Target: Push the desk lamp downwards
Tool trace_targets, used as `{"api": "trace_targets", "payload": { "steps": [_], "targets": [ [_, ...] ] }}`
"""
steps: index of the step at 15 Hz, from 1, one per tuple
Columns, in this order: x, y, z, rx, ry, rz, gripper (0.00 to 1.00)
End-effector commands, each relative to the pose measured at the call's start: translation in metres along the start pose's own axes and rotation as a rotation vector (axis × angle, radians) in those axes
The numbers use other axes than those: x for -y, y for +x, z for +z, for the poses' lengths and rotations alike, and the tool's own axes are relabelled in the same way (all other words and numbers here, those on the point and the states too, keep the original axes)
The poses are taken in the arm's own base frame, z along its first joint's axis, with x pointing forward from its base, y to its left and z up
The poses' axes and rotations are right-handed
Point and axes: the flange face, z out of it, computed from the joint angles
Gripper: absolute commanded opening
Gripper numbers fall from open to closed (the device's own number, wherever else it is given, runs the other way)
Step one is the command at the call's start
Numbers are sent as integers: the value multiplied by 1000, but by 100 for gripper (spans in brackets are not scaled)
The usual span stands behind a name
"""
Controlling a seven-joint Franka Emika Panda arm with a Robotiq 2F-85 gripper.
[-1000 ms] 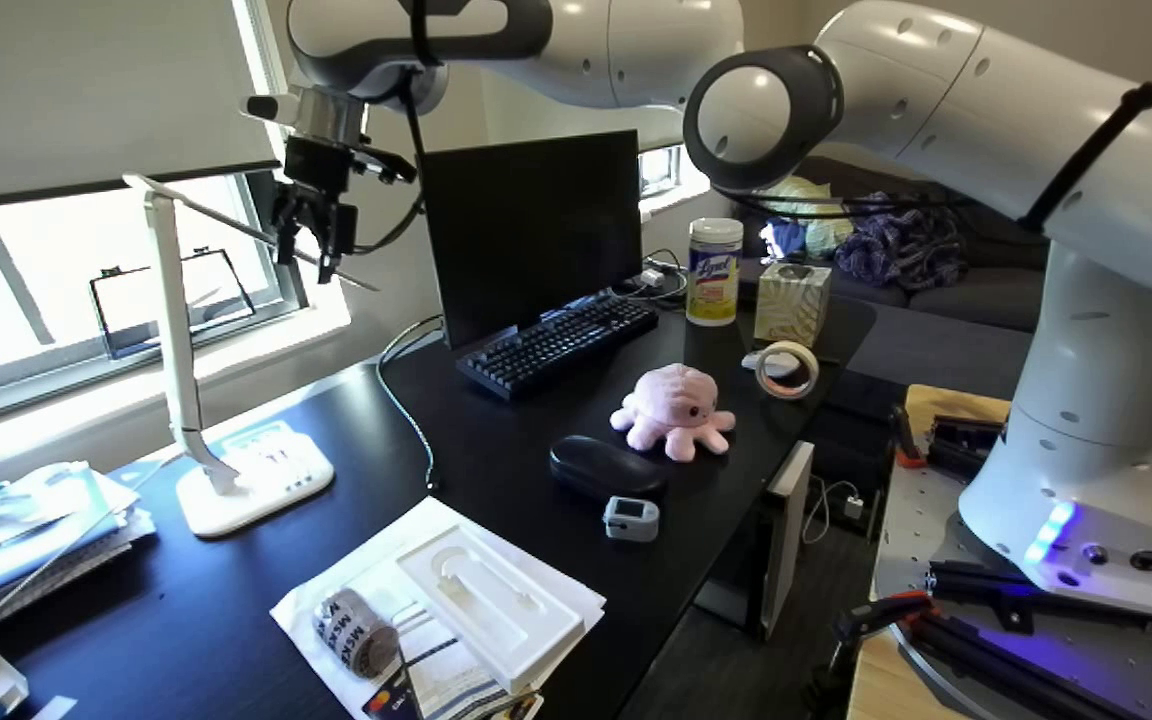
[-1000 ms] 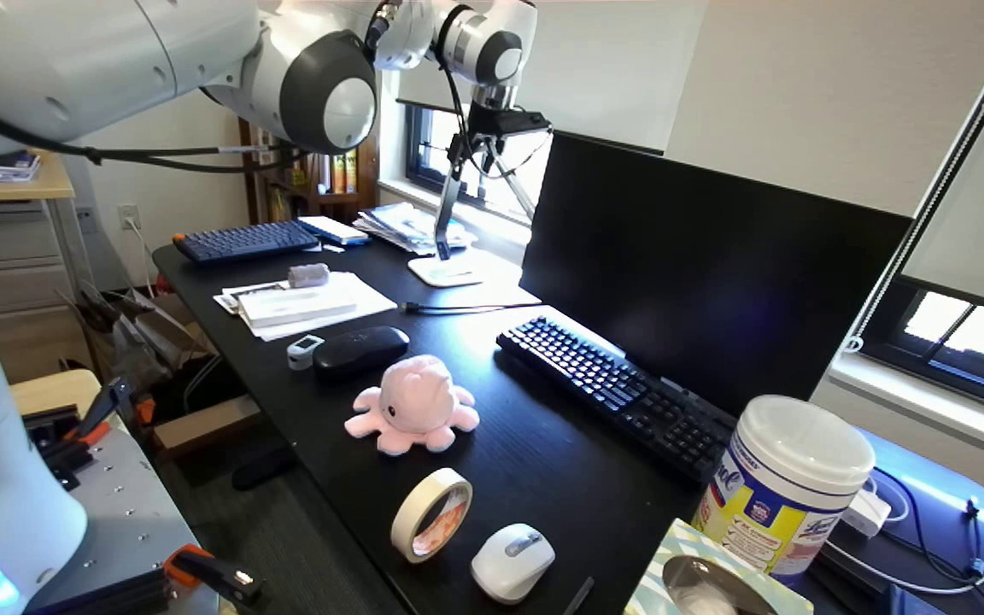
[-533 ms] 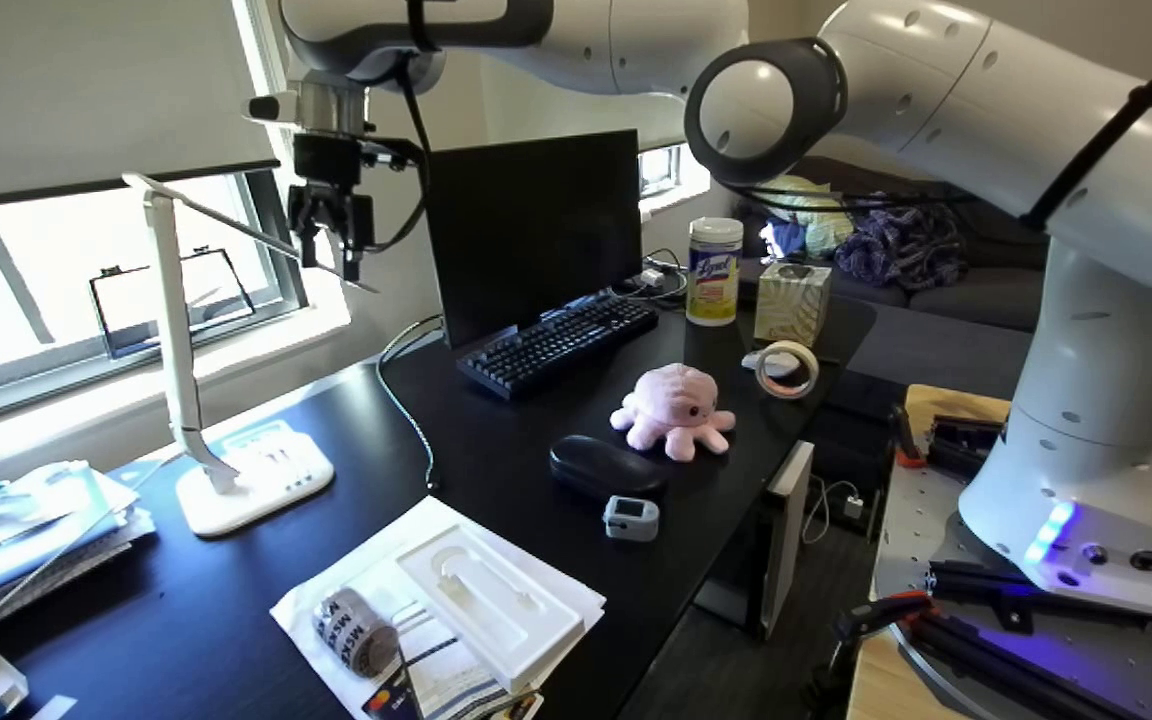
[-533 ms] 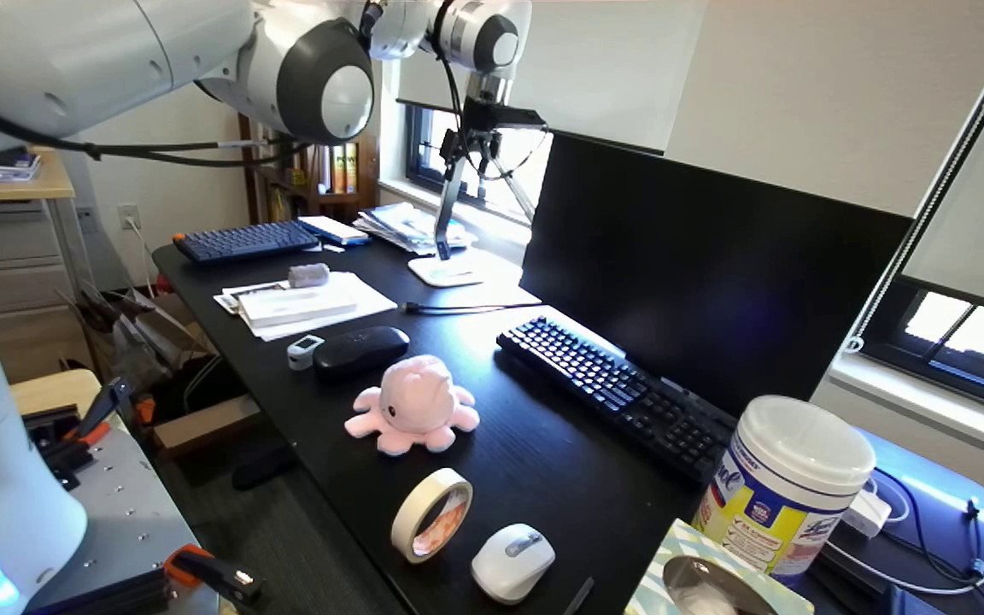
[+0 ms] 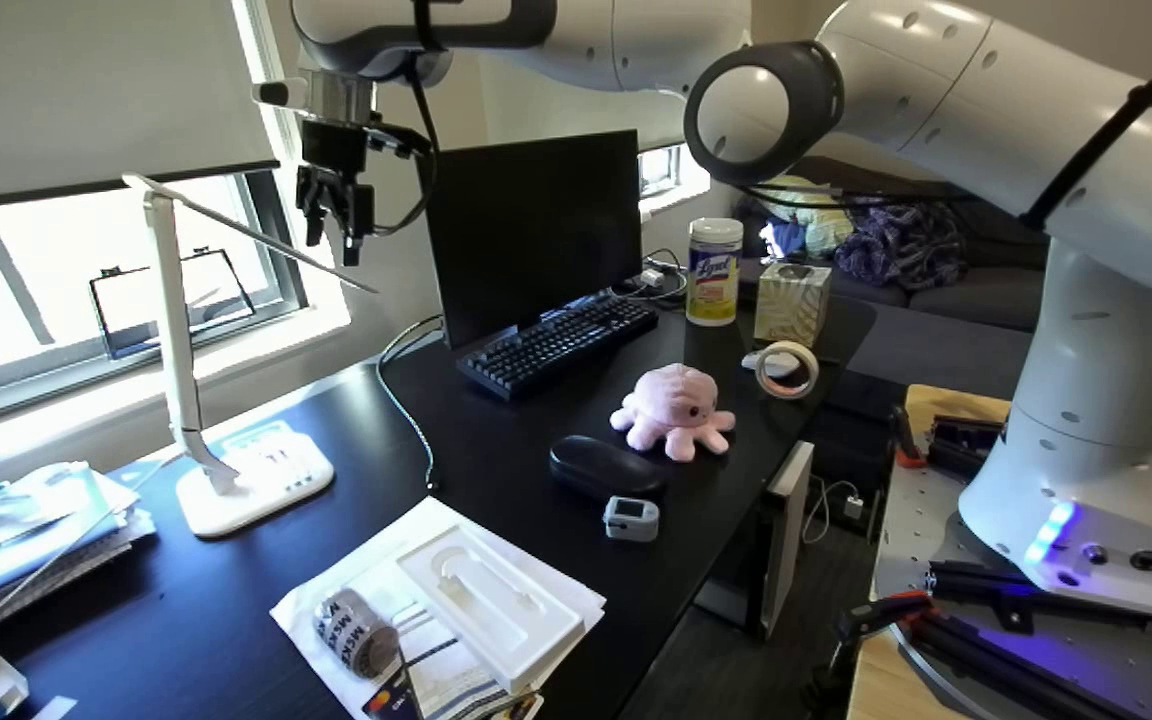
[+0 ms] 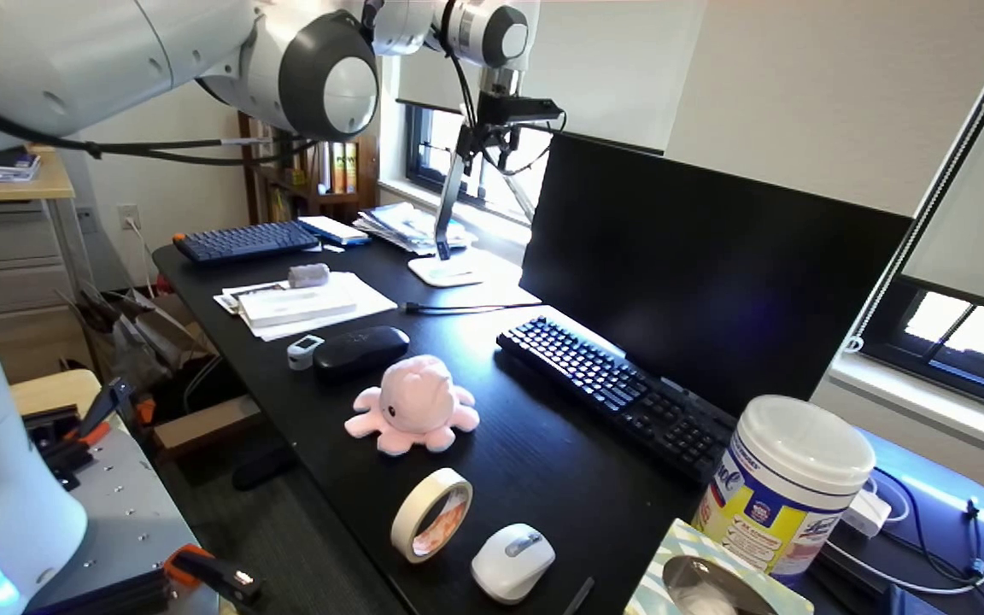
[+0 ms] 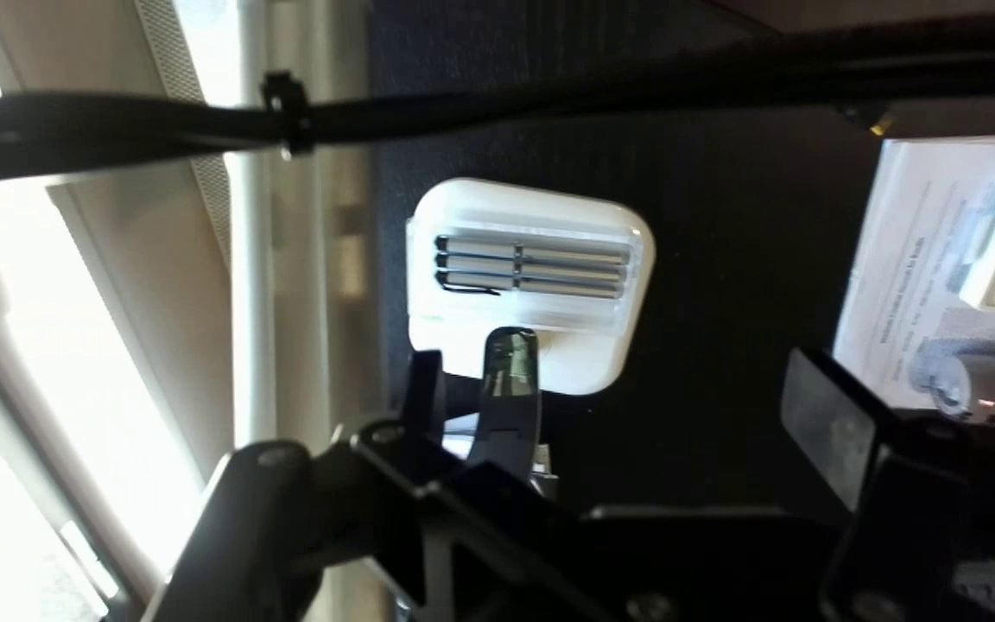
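Note:
The white desk lamp [image 5: 176,320] stands upright on its flat base [image 5: 254,490], and its long thin head [image 5: 256,235] slopes down toward the monitor. In an exterior view its stem [image 6: 449,205] is partly behind the arm's gripper. My gripper [image 5: 332,250] points down and is open and empty. Its fingertips appear just above the outer part of the lamp head in that picture; touch is not visible. In the wrist view, the dark upper face of the lamp head [image 7: 510,380] shows between my open fingers, close to the left one, above the lamp base [image 7: 463,337].
The black monitor [image 5: 536,230] stands close beside the gripper, with a keyboard [image 5: 556,345] before it. A window [image 5: 56,270] lies behind the lamp. Papers [image 5: 26,530], a pink plush octopus [image 5: 676,405] and a black case [image 5: 604,468] lie on the desk. A cable [image 7: 463,112] crosses the wrist view.
My gripper was tilted and overlapped the lamp head in the picture; it now hangs straighter, higher and slightly nearer the monitor. The lamp has not visibly moved.

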Motion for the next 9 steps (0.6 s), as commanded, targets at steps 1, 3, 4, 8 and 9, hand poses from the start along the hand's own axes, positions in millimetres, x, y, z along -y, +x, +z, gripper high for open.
{"api": "trace_targets", "payload": {
  "steps": [1, 3, 4, 8, 9],
  "targets": [
    [-13, -2, 19, 18, -128, -43, 100],
    [-16, -2, 32, 13, -166, -46, 100],
    [-17, -1, 39, 5, -179, -51, 100],
    [-14, 9, 59, -40, -190, -102, 100],
    [-12, 13, 63, -46, -187, -116, 100]
  ]
}}
